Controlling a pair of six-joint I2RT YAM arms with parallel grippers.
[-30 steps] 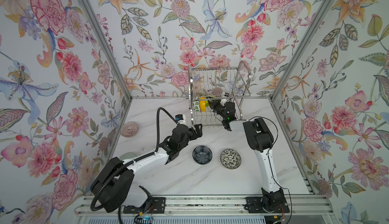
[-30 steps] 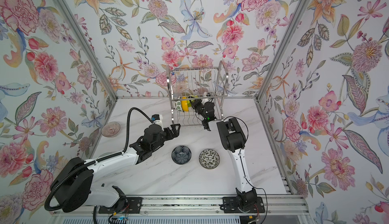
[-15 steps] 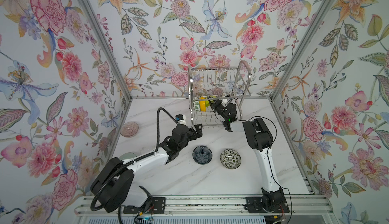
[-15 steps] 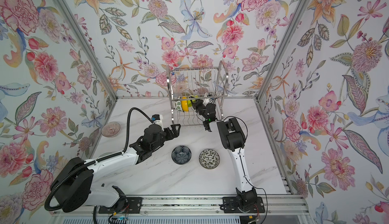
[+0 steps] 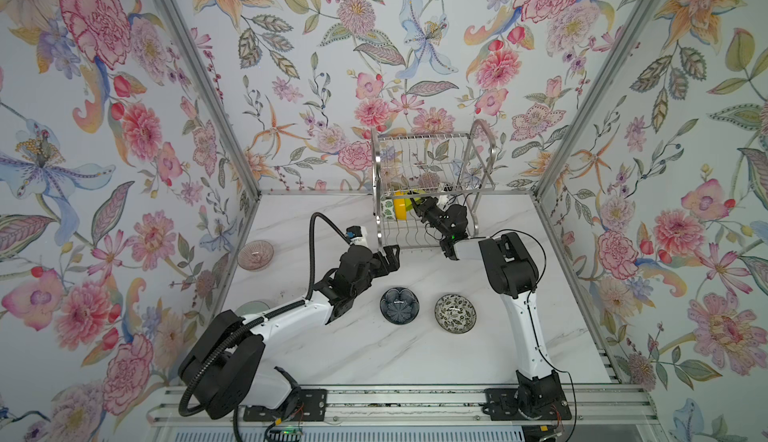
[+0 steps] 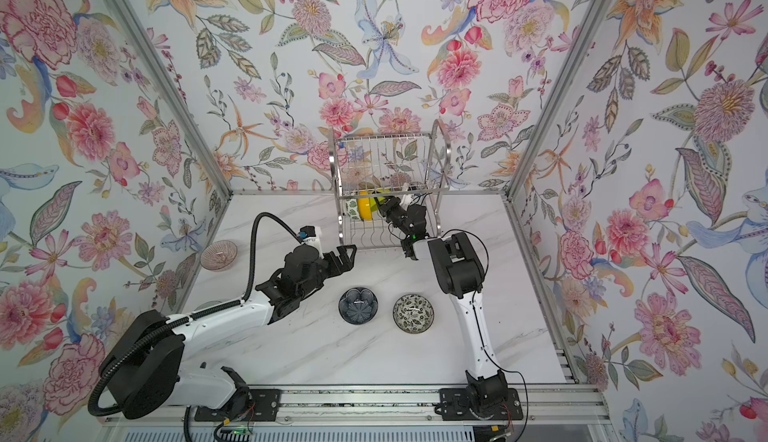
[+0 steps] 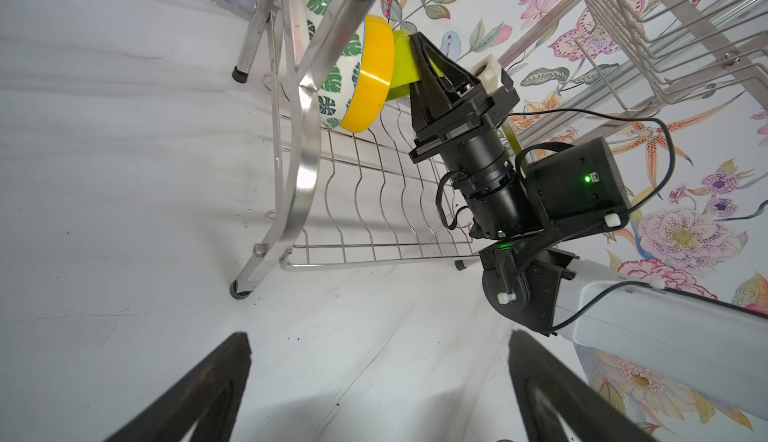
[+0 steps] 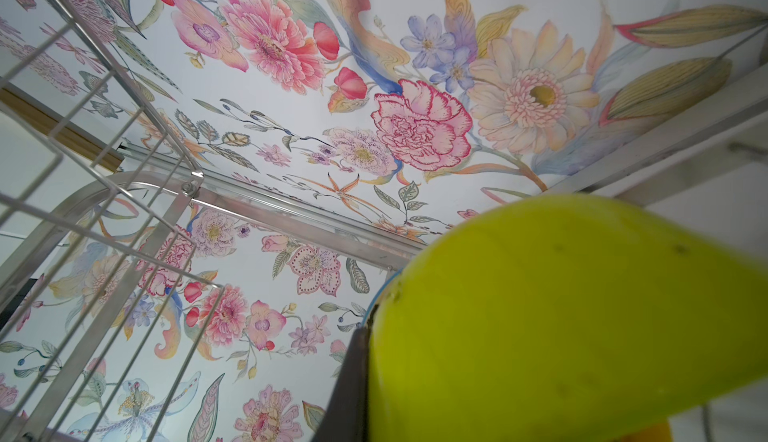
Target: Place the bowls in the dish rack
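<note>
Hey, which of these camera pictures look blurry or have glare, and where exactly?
Right wrist view: the lime green bowl sits so close that it is soft; the wallpaper behind is sharp. Left wrist view: glare on a steel tube of the dish rack; the left tool shows dark, blurred fingers at the edge. Both top views: evenly lit, sharp, only soft shadows.

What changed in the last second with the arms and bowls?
Nothing visibly moved. The right gripper stays shut on the lime green bowl at the lower shelf of the dish rack. The left gripper stays open above the table. The dark blue bowl and floral bowl lie where they were.
</note>
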